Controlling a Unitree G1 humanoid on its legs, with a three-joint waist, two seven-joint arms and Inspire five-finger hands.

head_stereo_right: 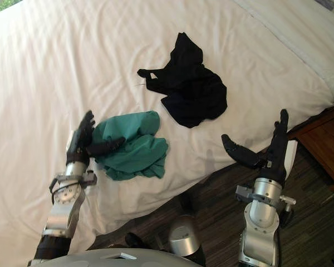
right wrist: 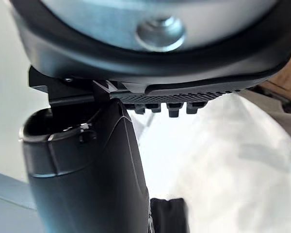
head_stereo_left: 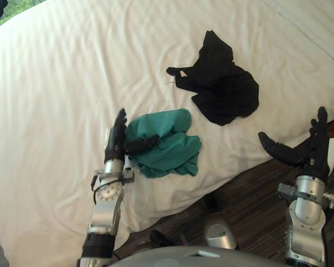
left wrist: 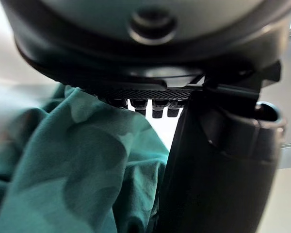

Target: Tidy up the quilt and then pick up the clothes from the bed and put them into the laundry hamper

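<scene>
My left hand (head_stereo_left: 116, 142) stands on edge on the quilt (head_stereo_left: 55, 83), fingers straight and together, thumb spread wide. The green garment (head_stereo_left: 167, 144) is bunched right against my palm, and my thumb lies across its near folds. I judge this as the set-up for a scoop: the flat palm walls the cloth in on one side, so that closing the fingers would gather the bundle rather than push it away. Nothing is clamped yet. My left wrist view shows green folds pressed close under the fingertips.

My right hand (head_stereo_left: 318, 146) is held up at the bed's edge, only its wrist over the dark floor (head_stereo_left: 256, 206). Its fingers are straight and its thumb splayed, and it holds nothing. It looks parked there, out of the way, ready to help or to take the second piece. The black garment (head_stereo_left: 222, 83) lies crumpled on the quilt, well ahead of both hands and nearer my right, apart from the green one.

The quilt lies spread and fairly smooth with only soft creases, so I take the tidying to be done and the clothes to be what is left.

I can make out no label, tag or print on either garment or on the quilt.
</scene>
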